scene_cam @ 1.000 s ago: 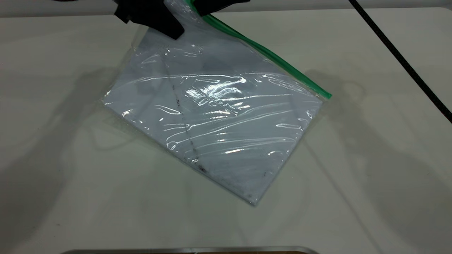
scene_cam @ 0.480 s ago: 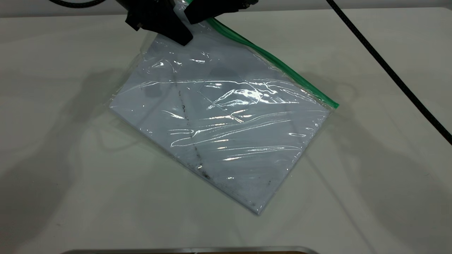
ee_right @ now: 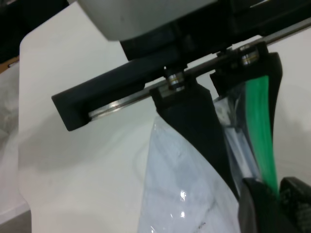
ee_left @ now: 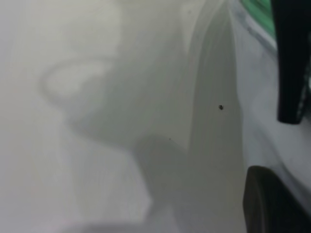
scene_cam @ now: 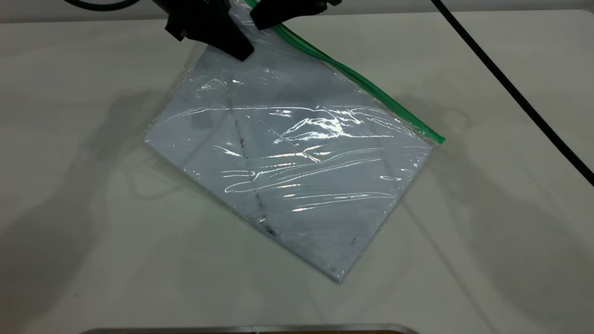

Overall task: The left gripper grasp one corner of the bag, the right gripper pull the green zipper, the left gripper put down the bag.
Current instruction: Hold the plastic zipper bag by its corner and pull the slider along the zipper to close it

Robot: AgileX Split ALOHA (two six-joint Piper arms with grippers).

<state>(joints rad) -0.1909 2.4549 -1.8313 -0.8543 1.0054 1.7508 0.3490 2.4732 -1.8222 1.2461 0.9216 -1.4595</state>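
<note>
Found the left gripper (scene_cam: 234, 44) pressed together on the corner of the bag (scene_cam: 240, 14), with the crinkled plastic nipped between its black fingers (ee_right: 194, 121) and held up off the table (scene_cam: 464, 232). Saw the rest of the bag (scene_cam: 297, 162) sloping down and away from that pincer, its far corner resting on the table well apart from both arms, the white sheets and their dark smudge line inside. Placed the right gripper (scene_cam: 271, 21) just beside the left one, at the raised end of the green zipper (scene_cam: 371, 90). From its own wrist view, made out its fingertips (ee_right: 260, 204) closed narrowly about the green strip, which ran down and away from it along the bag's edge. Could not pick out the slider tab itself, so could not tell whether the pinch was on the tab or only on the strip. Noted a black cable (scene_cam: 510, 88) lying well off to the right gripper's outer side.

Judged the first step done and the second, the pull, in hand at its very start. Reckoned the next move to call for a steady draw by the right gripper along the strip, away from the left gripper, with the left pinch kept firm so the edge stayed taut rather than buckling; setting the bag down to come only after that
</note>
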